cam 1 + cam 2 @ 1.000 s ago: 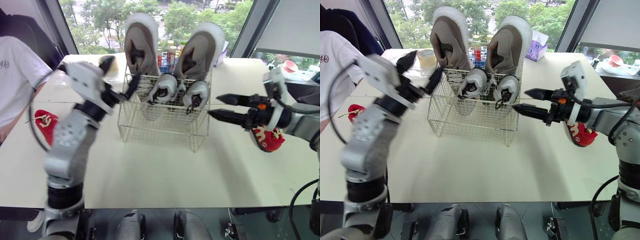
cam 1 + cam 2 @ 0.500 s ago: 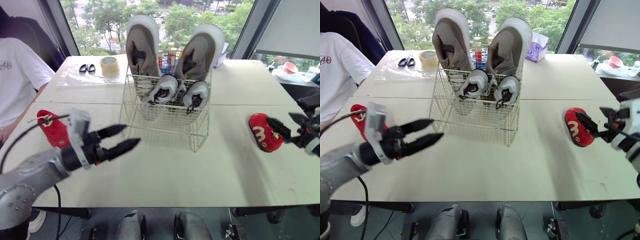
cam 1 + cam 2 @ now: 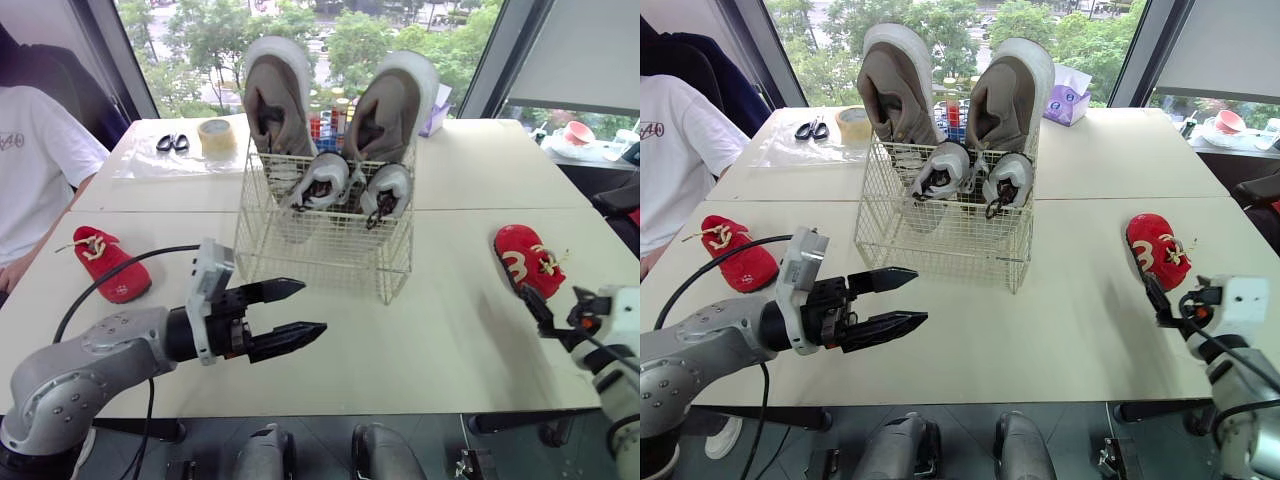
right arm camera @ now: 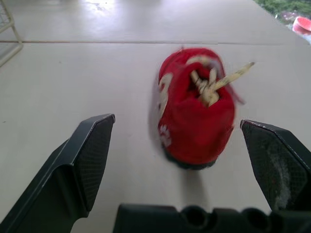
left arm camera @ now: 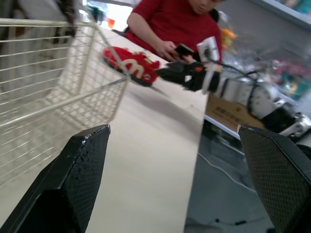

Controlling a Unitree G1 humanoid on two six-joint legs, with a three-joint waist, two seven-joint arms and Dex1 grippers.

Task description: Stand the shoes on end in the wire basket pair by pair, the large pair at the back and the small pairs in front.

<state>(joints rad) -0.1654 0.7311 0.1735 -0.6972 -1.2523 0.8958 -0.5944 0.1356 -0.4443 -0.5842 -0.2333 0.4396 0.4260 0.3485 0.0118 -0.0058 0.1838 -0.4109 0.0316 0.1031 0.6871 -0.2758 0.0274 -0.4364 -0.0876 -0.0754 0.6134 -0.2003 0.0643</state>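
Standing on end at the back of the wire basket (image 3: 330, 258) is the large tan pair (image 3: 276, 95), with a small grey pair (image 3: 322, 180) upright in front, so two pairs look done. The red pair is left: the left red shoe (image 3: 103, 264) and the right red shoe (image 3: 528, 258) lie well apart on the table. The left gripper (image 3: 312, 306) hovers near the basket's front, spread wide and empty. The right gripper (image 4: 176, 121), equally wide and empty, faces its shoe. Scissors (image 3: 171, 142) and a tape roll (image 3: 216, 132) sit far left by a person (image 3: 35, 160), out of the way.
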